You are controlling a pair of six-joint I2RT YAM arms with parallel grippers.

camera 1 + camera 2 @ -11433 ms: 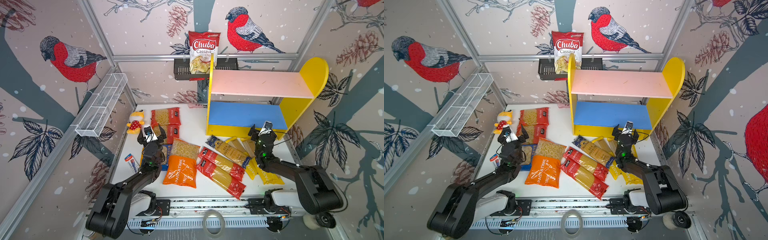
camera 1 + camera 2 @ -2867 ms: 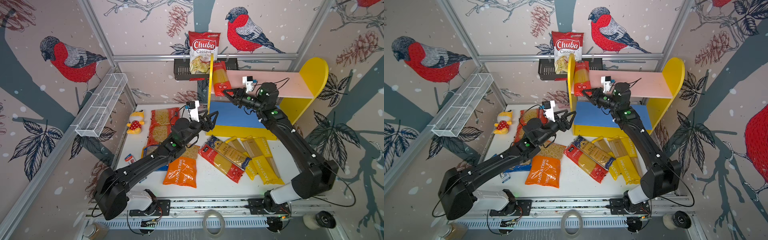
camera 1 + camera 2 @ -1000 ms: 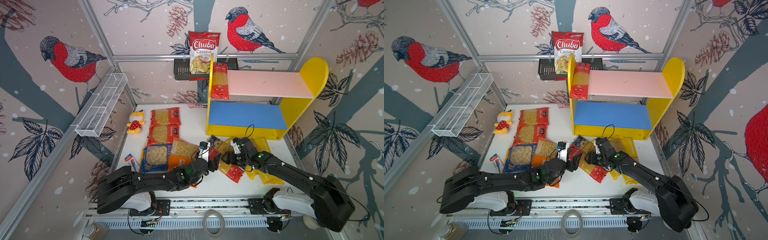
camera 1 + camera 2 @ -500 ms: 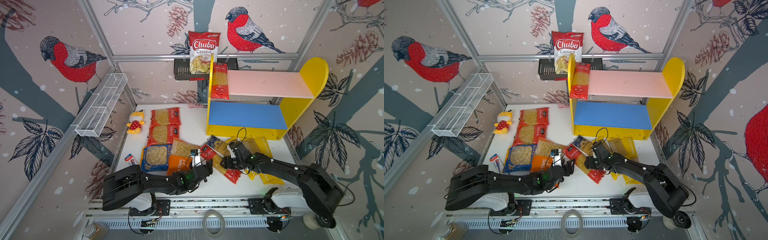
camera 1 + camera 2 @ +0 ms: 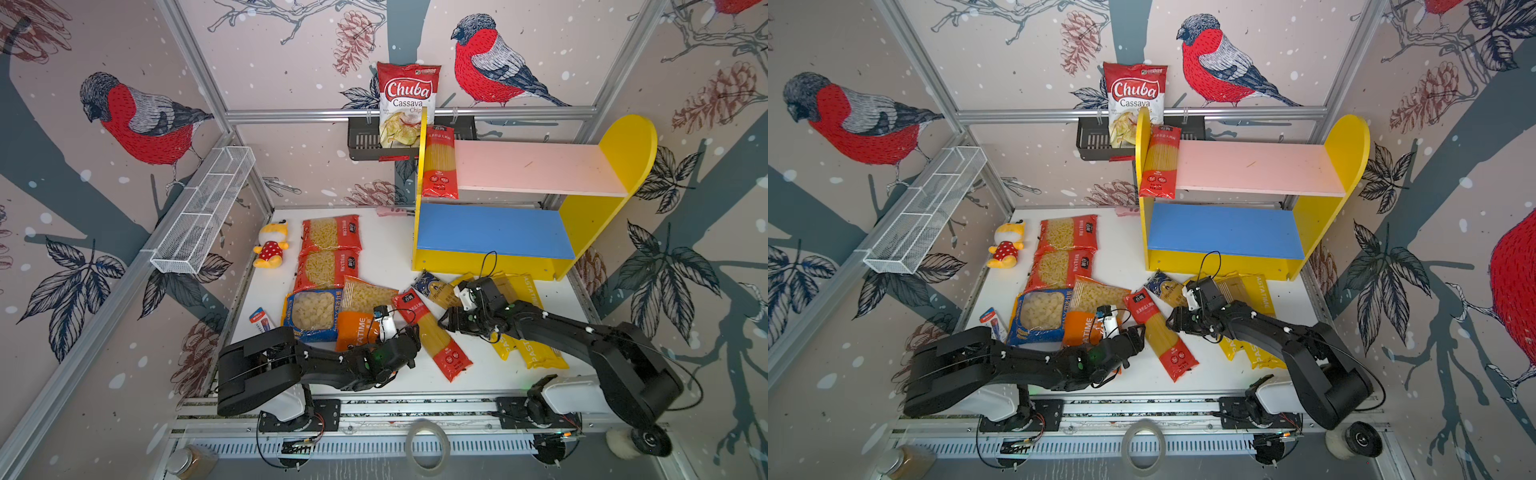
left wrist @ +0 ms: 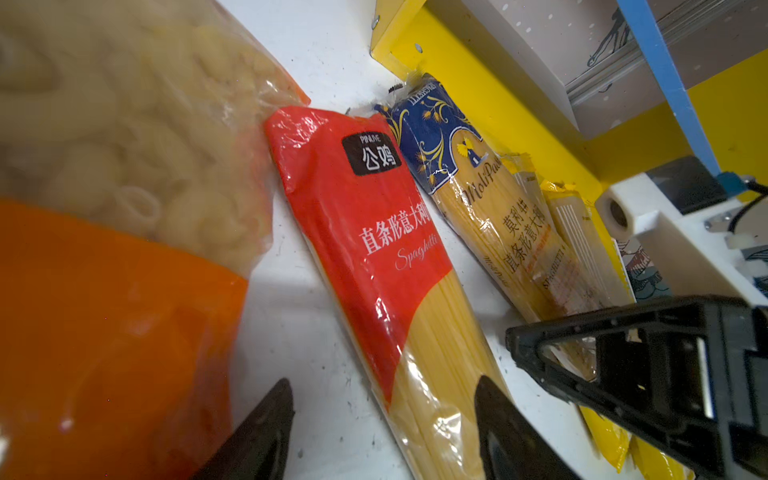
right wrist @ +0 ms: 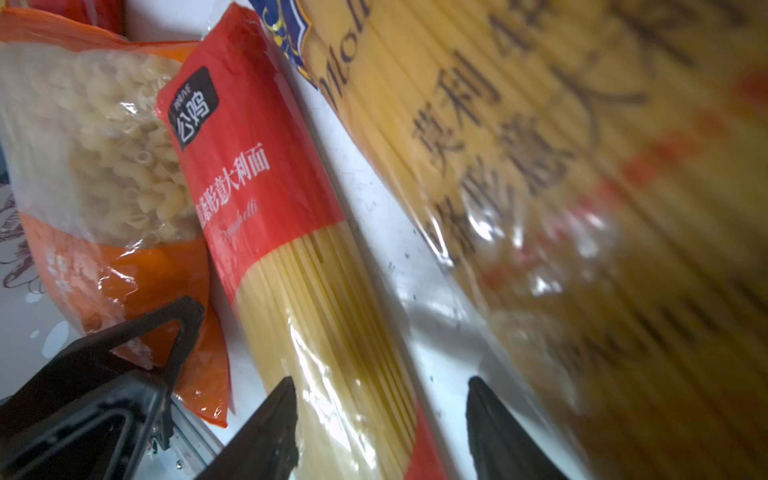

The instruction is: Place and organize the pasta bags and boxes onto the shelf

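A red spaghetti pack lies slantwise on the white table. My left gripper is open at its left edge, with one finger over the pack. From the other side my right gripper is open over the same pack. Another red spaghetti pack stands at the left end of the pink board of the yellow shelf. The blue board is bare. A dark-blue pack, yellow packs, an orange bag, a blue-yellow bag and two red macaroni bags lie on the table.
A Chuba chips bag sits in the black wall rack behind the shelf. A plush toy lies at the left, below the white wire basket. A small packet lies near the left edge. A tape roll lies in front of the table.
The left arm has moved down toward the table's front and middle and its jaws have partly closed. The right gripper has moved down and to the left, over the red pack on the table.
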